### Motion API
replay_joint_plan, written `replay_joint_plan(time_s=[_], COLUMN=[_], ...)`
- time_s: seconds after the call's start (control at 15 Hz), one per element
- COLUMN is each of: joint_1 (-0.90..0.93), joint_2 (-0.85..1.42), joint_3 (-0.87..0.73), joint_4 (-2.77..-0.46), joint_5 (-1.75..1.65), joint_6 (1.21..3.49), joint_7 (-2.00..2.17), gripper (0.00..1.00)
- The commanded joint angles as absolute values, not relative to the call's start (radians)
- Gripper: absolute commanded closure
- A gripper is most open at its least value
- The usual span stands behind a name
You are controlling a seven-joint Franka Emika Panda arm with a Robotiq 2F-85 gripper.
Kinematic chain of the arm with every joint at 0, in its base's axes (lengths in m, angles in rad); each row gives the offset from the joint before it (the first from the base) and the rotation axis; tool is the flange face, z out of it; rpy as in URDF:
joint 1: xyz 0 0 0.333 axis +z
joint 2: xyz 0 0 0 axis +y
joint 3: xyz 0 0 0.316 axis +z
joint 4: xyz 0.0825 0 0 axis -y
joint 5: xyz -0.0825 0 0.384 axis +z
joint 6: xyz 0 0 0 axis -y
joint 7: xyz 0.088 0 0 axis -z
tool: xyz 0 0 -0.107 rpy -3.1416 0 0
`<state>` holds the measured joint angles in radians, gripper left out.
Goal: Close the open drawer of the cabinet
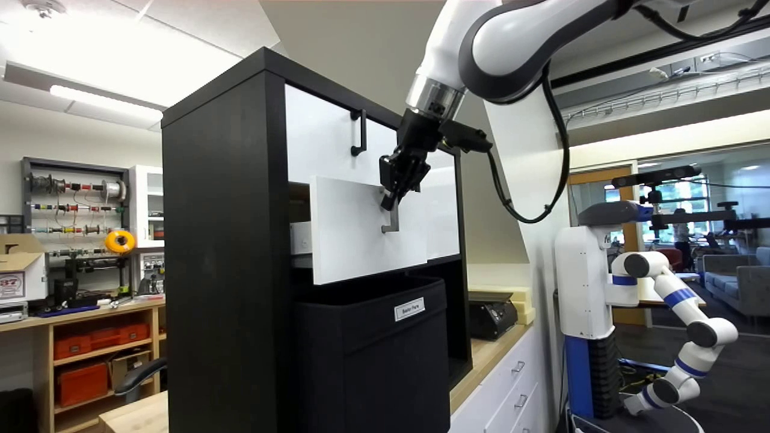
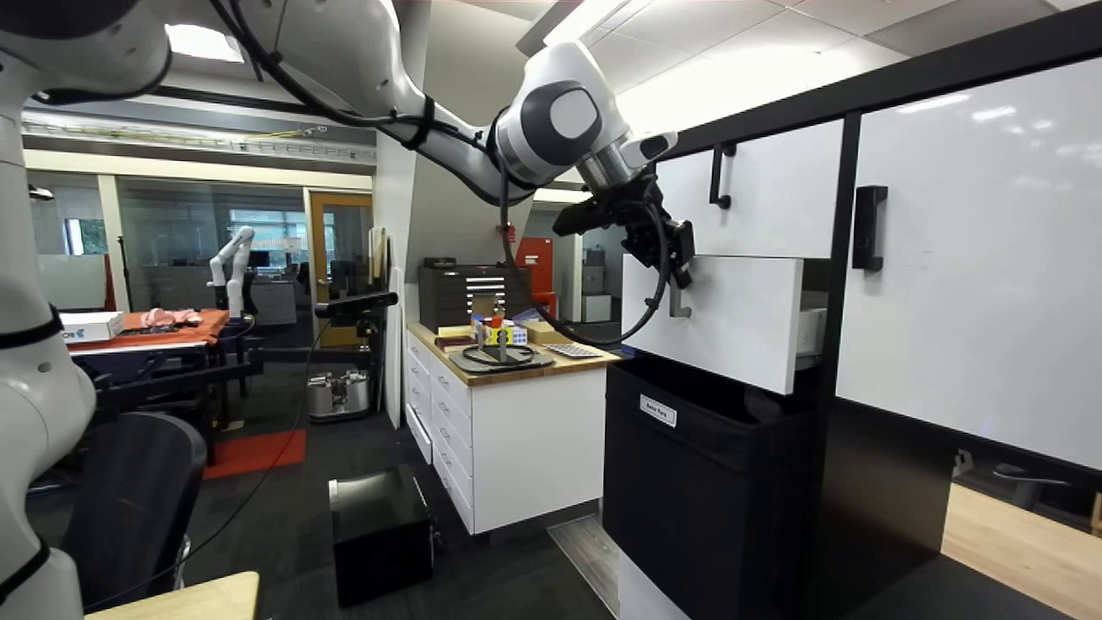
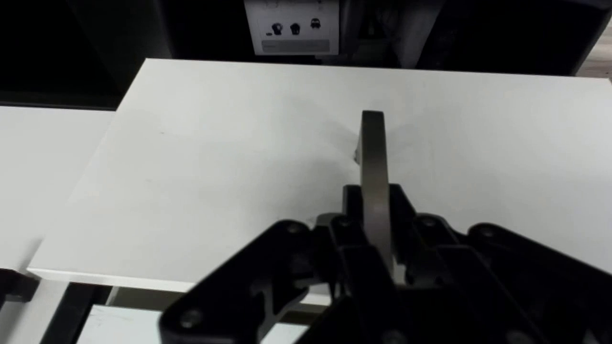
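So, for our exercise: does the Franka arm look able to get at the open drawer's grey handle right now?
Yes, most likely: in the wrist view the gripper has its fingers on both sides of the grey handle, apparently closed on it, and nothing visible stands between them.

Slim gap under drwr [image 1: 355,234] — then blk bin [image 1: 391,361].

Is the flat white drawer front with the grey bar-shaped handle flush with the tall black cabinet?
No, in an exterior view the white drawer front stands out from the black cabinet, leaving an opening behind it.
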<state>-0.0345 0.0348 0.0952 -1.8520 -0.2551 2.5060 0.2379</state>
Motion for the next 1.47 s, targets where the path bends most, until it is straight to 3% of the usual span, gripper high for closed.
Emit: replay_joint_plan(time_s=[0.0, 0.53, 0.6, 0.73, 1.27, 1.4], joint_1=[-0.004, 0.035, 0.041, 0.049, 0.059, 0.058], joint_2=[0.152, 0.283, 0.264, 0.214, 0.080, 0.059], joint_3=[0.058, 0.020, 0.016, 0.014, 0.042, 0.049], joint_4=[-1.704, -1.523, -1.533, -1.571, -1.620, -1.627], joint_5=[-0.274, -0.241, -0.238, -0.249, -0.209, -0.176], joint_6=[2.498, 2.463, 2.415, 2.370, 2.135, 2.081], joint_7=[0.223, 0.178, 0.189, 0.182, 0.106, 0.073], gripper=[0.94, 0.94, 0.59, 0.56, 0.06, 0.00])
